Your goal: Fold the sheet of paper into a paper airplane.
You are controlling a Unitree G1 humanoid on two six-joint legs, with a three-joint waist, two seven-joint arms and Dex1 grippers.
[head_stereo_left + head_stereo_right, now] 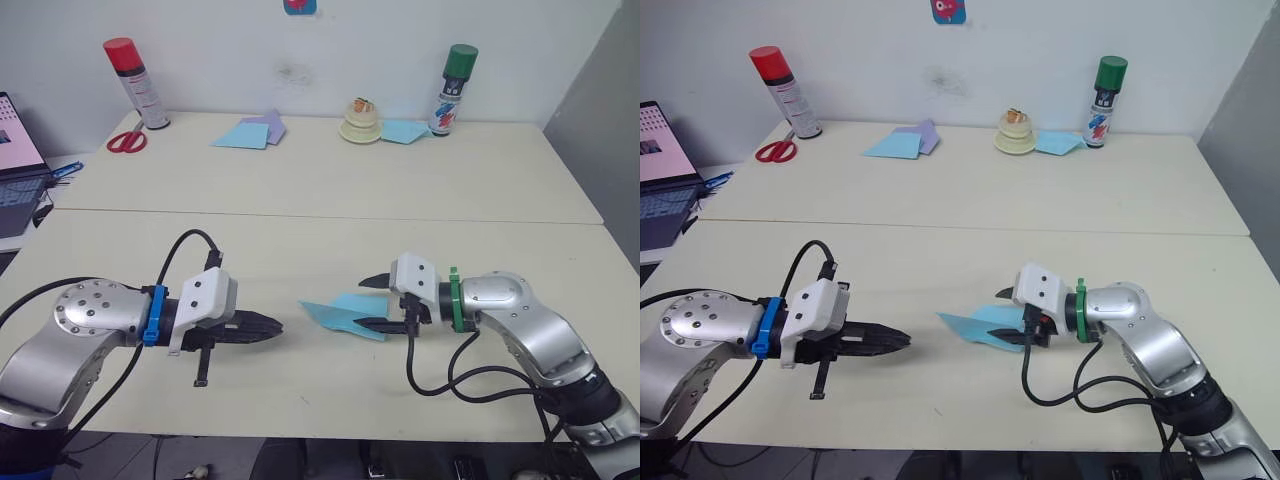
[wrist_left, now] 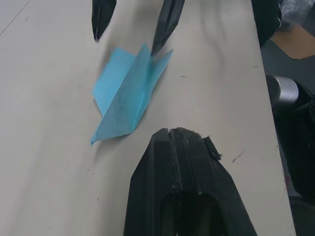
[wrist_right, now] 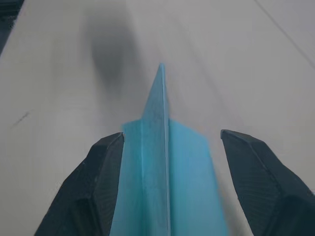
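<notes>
Nearest the head camera: left gripper (image 1: 262, 327), black fingers pressed together to a single point, empty, lying low over the front table (image 1: 300, 250) and aimed toward the paper airplane (image 1: 345, 314).

Item, paper airplane: light-blue folded wedge resting on the front table, nose pointing toward the left gripper, tail end between the fingers of the right gripper (image 1: 375, 301). One raised centre fold stands up; flaps spread to each side.

Item, right gripper: jaws spread wide, one finger on each side of the airplane's tail, not seen to be touching the standing fold. Nothing held.

Position: airplane lies between the two grippers, its tail inside the right gripper's span, its nose apart from the left gripper's tip.

Risks, as judged:
- Right gripper closing off-centre could flatten one flap against the keel or crumple the thin layers.
- A finger dragging on the table could push the light paper away instead of pinching it.
- Left gripper advancing on the nose could bend the tip or slide the whole piece.

Far table beyond the airplane: red-capped spray can (image 1: 136, 83), green-capped spray can (image 1: 453, 88), red scissors (image 1: 126, 141), flat light-blue and lilac sheets (image 1: 250, 131).
</notes>
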